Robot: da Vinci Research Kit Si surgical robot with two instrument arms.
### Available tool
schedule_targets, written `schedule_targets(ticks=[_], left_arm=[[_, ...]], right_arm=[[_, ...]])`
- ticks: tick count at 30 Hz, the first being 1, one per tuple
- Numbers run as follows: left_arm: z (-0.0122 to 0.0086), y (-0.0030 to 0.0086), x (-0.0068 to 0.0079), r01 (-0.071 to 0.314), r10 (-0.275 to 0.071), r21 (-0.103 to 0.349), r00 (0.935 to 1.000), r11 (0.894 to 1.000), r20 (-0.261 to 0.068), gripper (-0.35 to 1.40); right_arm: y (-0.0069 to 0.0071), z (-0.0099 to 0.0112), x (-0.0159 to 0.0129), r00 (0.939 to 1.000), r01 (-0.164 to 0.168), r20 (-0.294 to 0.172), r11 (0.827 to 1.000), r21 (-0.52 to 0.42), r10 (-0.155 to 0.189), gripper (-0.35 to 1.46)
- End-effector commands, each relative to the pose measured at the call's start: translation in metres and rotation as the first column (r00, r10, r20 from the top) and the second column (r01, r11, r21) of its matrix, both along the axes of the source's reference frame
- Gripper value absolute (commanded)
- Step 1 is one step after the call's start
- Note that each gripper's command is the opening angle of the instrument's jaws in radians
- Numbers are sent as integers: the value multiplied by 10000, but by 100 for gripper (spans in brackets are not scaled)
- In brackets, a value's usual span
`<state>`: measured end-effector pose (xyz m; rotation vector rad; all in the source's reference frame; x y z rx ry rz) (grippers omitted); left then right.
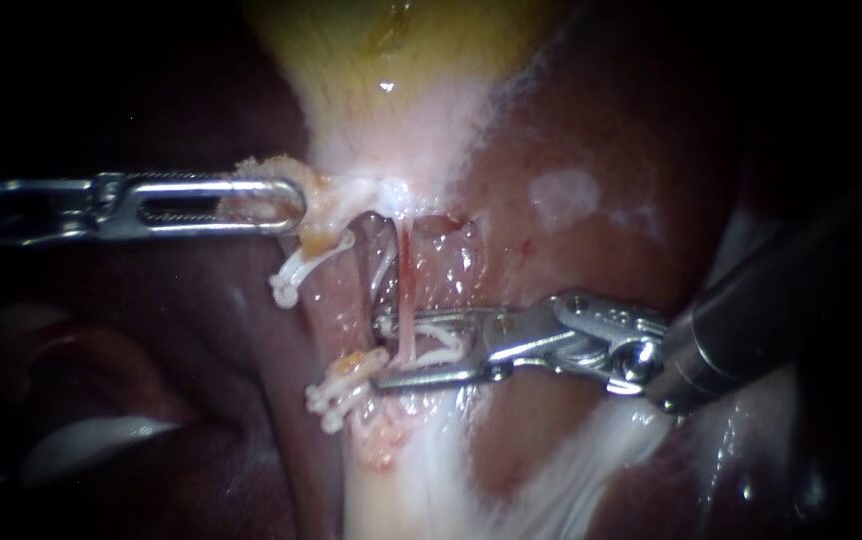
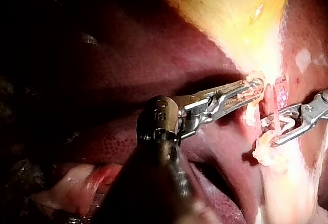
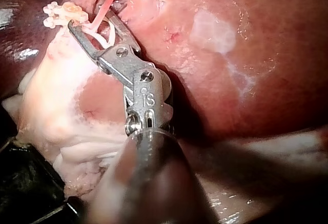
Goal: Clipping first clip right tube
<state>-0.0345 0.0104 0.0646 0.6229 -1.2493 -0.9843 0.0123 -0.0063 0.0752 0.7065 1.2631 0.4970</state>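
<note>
Silver metal forms the pincer of the right instrument (image 1: 381, 354), which comes in from the lower right of the endoscope view. Its two halves stand apart and carry an open white plastic clip (image 1: 436, 357) seated between them, each half touching one leg of it. A thin pink tube (image 1: 406, 285), the right-hand one of the strands here, runs straight down through the gap, so the clip straddles it but has not yet been squeezed closed. This placement appears chosen so that closing would pinch the tube squarely across.

Just beside the pincer's tips, on the left-hand strand, sit three small white clips already closed: an upper white clip (image 1: 289, 278) and, well apart from it, two lower white clips close together.

Further out, the left instrument (image 1: 296, 205) enters level from the left. Its long slotted pincer is clamped on a flap of pale tan tissue (image 1: 323, 200) at the neck of the yellow-green gallbladder (image 1: 391, 60). It probably holds that flap to the side to keep the strands taut and spread, giving the clip a clear path.

Around everything lies the glossy dark red liver (image 1: 571, 120), with pale whitish patches on its surface.

The step seems close to completion: only the closing squeeze remains.
</note>
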Motion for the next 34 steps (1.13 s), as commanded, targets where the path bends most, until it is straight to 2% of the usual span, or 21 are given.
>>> schedule_targets(ticks=[1, 8, 13, 18, 34], left_arm=[[0, 0, 0, 1, -1, -3, 10000, 10000, -3, -35], [2, 1, 2, 12, -12, -8, 10000, 10000, -15, -35], [4, 1, 4, 28, -29, -17, 10000, 10000, -31, -35], [5, 1, 4, 26, -26, -22, 10000, 10000, -31, -35], [10, 0, 4, 24, -24, -44, 10000, 10000, -32, -35]], right_arm=[[0, -1, -2, 10000, 10, 27, 9999, 103, -10, 0], [1, -2, -9, 10000, 45, 14, 9997, 237, -45, -34], [2, -3, -12, 10000, 72, -6, 9997, 246, -72, -35], [-1, -7, -13, 9988, 338, 345, 9992, 235, -346, -35], [-3, -9, -12, 9988, 352, 333, 9991, 237, -360, -35]])
